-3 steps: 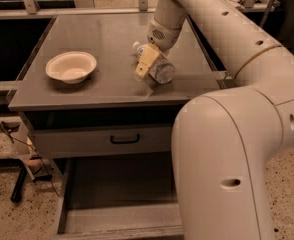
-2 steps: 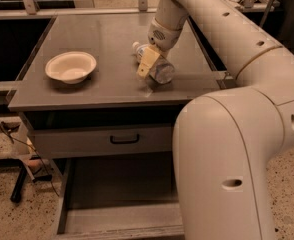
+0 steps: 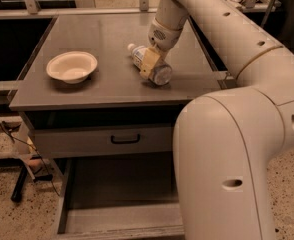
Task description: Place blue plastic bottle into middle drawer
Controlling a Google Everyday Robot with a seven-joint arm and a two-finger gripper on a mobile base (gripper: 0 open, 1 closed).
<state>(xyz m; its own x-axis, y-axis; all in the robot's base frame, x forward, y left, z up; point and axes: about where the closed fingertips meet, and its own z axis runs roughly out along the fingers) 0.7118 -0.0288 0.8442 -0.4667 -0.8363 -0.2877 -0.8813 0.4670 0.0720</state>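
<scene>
The blue plastic bottle (image 3: pixel 155 68) lies on its side on the grey cabinet top (image 3: pixel 92 39), white cap pointing to the back left. My gripper (image 3: pixel 150 65) reaches down from the arm at the right and sits over the bottle's middle, its tan fingers (image 3: pixel 149 63) straddling the bottle. The middle drawer (image 3: pixel 112 204) stands pulled out below, a wide grey tray with a bare floor.
A white bowl (image 3: pixel 71 66) sits on the cabinet top to the left of the bottle. A shut grey drawer with a small black handle (image 3: pixel 125 139) is above the open tray. My arm's big white body (image 3: pixel 227 159) fills the right side.
</scene>
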